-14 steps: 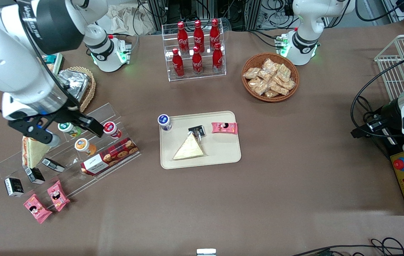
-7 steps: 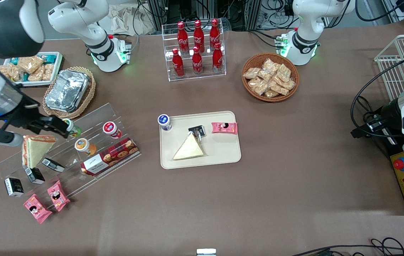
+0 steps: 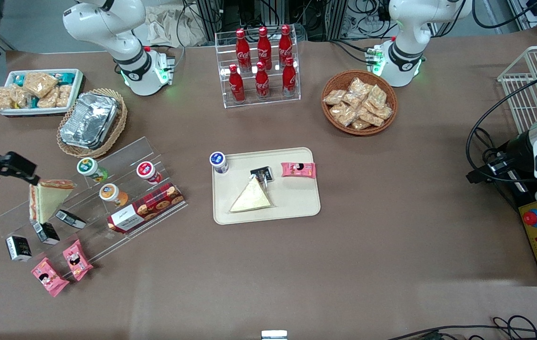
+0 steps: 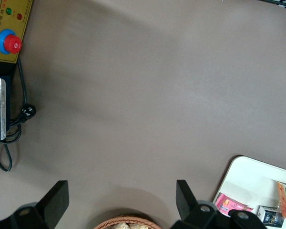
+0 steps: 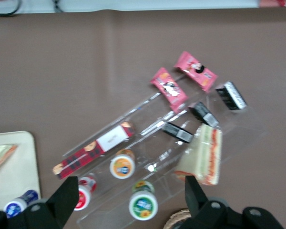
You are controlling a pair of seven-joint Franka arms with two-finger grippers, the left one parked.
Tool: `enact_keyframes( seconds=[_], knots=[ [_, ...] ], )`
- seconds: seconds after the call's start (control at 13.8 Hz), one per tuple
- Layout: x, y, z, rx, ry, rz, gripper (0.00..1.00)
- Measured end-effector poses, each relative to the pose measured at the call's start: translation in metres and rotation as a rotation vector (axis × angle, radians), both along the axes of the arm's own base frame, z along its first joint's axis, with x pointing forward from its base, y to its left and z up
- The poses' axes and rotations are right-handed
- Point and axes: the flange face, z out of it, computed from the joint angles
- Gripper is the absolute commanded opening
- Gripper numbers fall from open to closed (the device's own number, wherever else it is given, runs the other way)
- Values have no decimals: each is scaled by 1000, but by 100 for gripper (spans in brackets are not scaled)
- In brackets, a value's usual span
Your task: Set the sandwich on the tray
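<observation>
While one sandwich (image 3: 251,197) is already lying flat on the tray (image 3: 296,203), touching a small black packet (image 3: 262,174) at its tip, the gripper (image 3: 1,167) is hanging at the working arm's end of the table, beside the acrylic step rack (image 3: 107,198) and holding nothing. In the right wrist view its fingers (image 5: 64,193) are standing wide apart and empty. A second wedge (image 3: 46,198) is leaning on the rack, filling edge showing, just above two black packets. Judging by this, the placement looks complete and the arm looks to be pulling clear. If the rack wedge is the actual target, the next move is calling for lowering the spread fingers over its bread faces, avoiding the yogurt cups (image 5: 123,167) nearby, then carrying it to a bare patch of tray.
</observation>
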Motion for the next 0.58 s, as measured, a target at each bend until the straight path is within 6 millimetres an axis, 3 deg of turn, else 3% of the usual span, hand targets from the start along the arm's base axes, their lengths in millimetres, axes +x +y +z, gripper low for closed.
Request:
enact_keyframes(
  seconds=[0.14,0.58],
  knots=[
    [-2,-17,-4,-1,7,-19,99],
    [3,8,-7,49,11,-103,99]
  ],
)
